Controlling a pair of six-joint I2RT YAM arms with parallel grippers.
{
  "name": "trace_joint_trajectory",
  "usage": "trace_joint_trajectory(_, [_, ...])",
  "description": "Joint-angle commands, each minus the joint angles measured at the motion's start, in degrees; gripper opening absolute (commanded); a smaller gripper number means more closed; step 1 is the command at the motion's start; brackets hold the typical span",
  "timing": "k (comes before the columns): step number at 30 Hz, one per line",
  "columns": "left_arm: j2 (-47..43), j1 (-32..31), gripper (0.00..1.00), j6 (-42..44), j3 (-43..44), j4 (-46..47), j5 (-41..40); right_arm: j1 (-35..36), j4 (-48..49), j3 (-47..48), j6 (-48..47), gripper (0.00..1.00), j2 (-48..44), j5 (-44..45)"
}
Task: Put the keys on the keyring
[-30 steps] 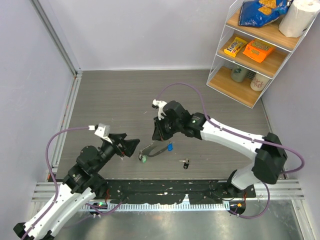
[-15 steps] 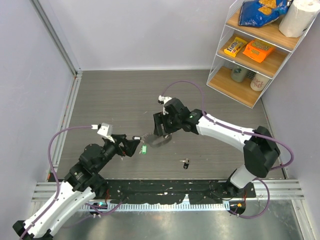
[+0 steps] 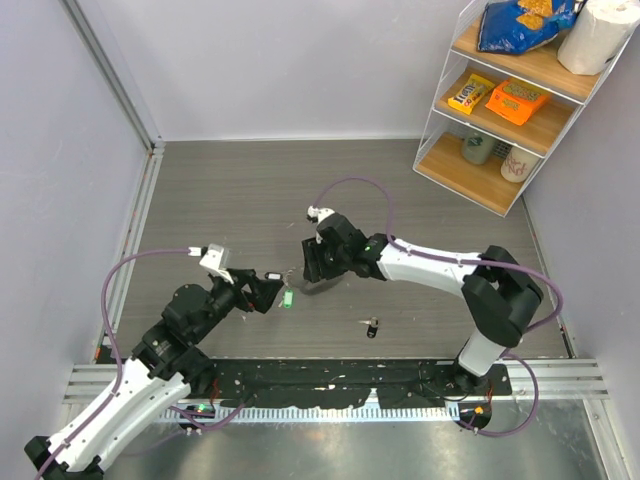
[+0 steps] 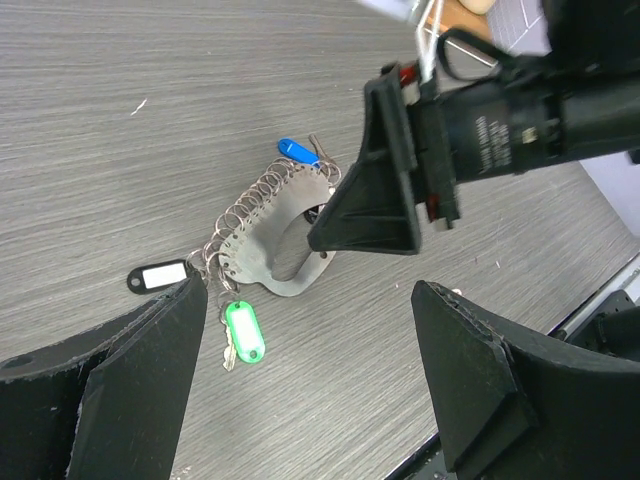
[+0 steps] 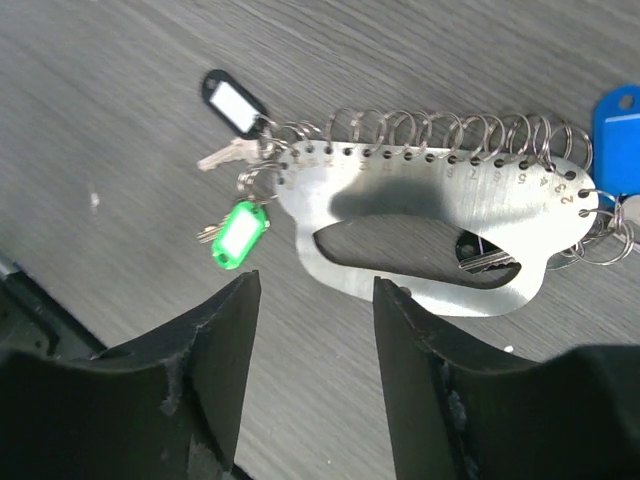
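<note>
At the right wrist view's centre the keyring (image 5: 430, 215) lies flat — long axis left-to-right — just ahead of the wide, empty jaws of the right gripper (image 5: 315, 295); the left gripper (image 3: 268, 292) gapes empty beside it.

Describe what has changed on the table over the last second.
The keyring slid away from the arm bases, its green-tagged key with it, while the right gripper over it shifted slightly left. The left gripper edged forward. The loose black key stayed put.

Left arm (image 3: 150, 362) and right arm (image 3: 430, 266) reach toward each other, both jaws spread apart.
</note>
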Motion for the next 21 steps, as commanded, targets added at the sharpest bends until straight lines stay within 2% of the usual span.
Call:
trace_joint_trajectory(1, [-1.10,0.31,0.90,-0.20,0.12,2.28,0.41,0.06,9.12,-2.31,2.95,0.47,2.63,3.09])
trace_joint_trajectory(3, [-1.36,0.31,0.90,-0.12,0.12,1.84,0.24,0.06,9.82,-2.93,3.39,0.37,3.60,6.08])
trace_joint_trajectory(7, [-1.89,0.31,0.90,-0.20,0.03,1.58,-0.11,0.06,11.40,-5.39,4.01,0.28,4.31,7.13])
trace_joint_trajectory(16, [-1.45,0.31,0.90,-0.47,-0.15,2.10,-0.03,0.06,13.25,-12.06,4.80,0.24,4.05,10.56])
trace_joint_trajectory(21, [-1.10,0.31,0.90,-0.64,0.03,2.28,0.23,0.15,13.60,-11.28,5.68,0.20,3.78,10.47])
